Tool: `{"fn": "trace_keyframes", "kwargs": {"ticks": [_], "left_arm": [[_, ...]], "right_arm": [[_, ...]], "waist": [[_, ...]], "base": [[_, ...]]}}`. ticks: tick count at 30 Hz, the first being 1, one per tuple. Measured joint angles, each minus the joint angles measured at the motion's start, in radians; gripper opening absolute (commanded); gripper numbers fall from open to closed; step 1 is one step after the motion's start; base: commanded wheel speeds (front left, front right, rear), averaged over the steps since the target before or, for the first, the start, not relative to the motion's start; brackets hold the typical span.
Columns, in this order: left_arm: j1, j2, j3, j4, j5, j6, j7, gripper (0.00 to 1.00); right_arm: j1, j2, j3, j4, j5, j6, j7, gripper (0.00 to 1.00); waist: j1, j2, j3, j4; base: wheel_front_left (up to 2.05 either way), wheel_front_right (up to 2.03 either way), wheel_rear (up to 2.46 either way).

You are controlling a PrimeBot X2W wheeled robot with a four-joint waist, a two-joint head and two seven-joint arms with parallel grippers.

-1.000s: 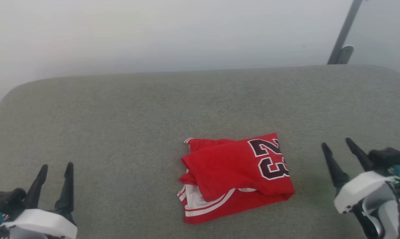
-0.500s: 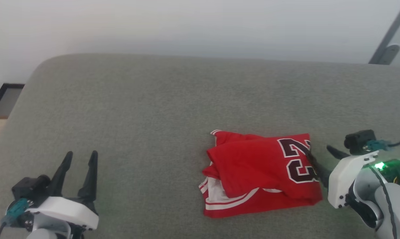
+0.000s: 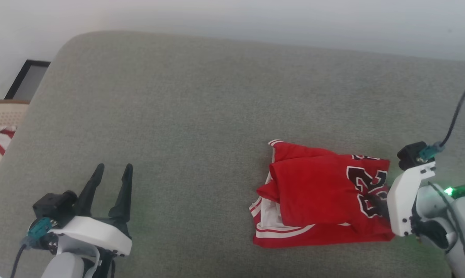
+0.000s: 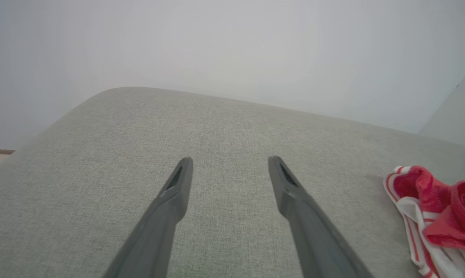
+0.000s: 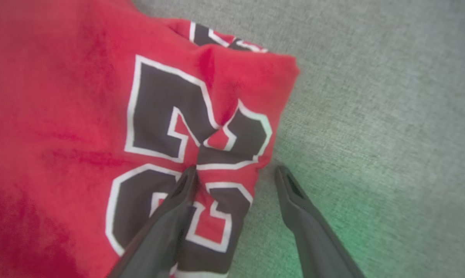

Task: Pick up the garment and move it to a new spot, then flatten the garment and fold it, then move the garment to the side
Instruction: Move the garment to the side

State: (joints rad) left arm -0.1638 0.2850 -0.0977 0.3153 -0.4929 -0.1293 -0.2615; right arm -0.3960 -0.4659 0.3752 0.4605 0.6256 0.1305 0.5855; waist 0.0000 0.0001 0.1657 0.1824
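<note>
Head view: folded red jersey (image 3: 317, 193) lies on grey cushion (image 3: 201, 96), right of centre, toward the near edge. Left gripper (image 3: 114, 166) is well apart at near left, jaws spread, empty. Right gripper (image 3: 376, 200) is at the jersey's right edge.
Left wrist view: fingers (image 4: 170, 208) are apart over bare cushion.
Right wrist view: jaws wide, nothing clamped. One finger (image 5: 170, 216) has its tip on the number print (image 5: 167, 116); the other (image 5: 302, 216) is over the cushion just beside the jersey.

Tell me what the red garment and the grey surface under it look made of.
Garment: soft matte knit, probably jersey; it puckers and folds limply. Its number: flat dark patch, white outline, printed or sewn, unclear. Grey surface: matte woven upholstery cloth with a fine heathered weave; its rounded edge hints at padding.
</note>
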Motion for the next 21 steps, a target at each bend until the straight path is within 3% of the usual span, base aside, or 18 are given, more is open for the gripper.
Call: {"fn": "trace_keyframes", "kwargs": {"ticks": [2, 3, 4, 5, 14, 21], "left_arm": [[-0.009, -0.003, -0.008, 0.005, 0.0, 0.0, 0.0, 1.0], [-0.012, -0.004, -0.011, 0.007, 0.0, 0.0, 0.0, 1.0], [-0.015, -0.005, -0.013, 0.009, 0.0, 0.0, 0.0, 1.0], [-0.018, -0.006, -0.014, 0.011, 0.0, 0.0, 0.0, 1.0], [-0.046, -0.001, -0.012, 0.018, -0.002, 0.0, 0.0, 1.0], [-0.084, 0.013, -0.018, 0.004, 0.001, 0.0, 0.0, 1.0]], "right_arm": [[-0.008, 0.0, -0.008, -0.002, -0.002, 0.0, 0.033, 1.0], [-0.01, 0.002, -0.017, -0.001, -0.001, 0.0, 0.049, 0.85], [-0.011, 0.003, -0.021, -0.004, -0.003, 0.0, 0.061, 0.29], [-0.014, 0.003, -0.025, -0.007, -0.007, 0.0, 0.068, 0.0], [-0.016, 0.026, -0.098, -0.063, -0.057, 0.003, 0.089, 0.0], [-0.037, -0.024, -0.194, -0.095, -0.093, 0.001, 0.11, 0.0]], "waist": [[0.0, 0.0, 0.01, 0.009], [0.0, 0.0, 0.014, 0.012], [0.0, 0.0, 0.018, 0.015], [0.0001, 0.0, 0.022, 0.017], [0.0, 0.0, 0.035, -0.008], [0.0, 0.0, 0.05, -0.06]], "base": [[0.0, 0.0, 0.0], [0.0, 0.0, 0.0], [0.0, 0.0, 0.0], [0.0, 0.0, 0.0], [0.0, 0.0, 0.0], [0.0, 0.0, 0.0]]}}
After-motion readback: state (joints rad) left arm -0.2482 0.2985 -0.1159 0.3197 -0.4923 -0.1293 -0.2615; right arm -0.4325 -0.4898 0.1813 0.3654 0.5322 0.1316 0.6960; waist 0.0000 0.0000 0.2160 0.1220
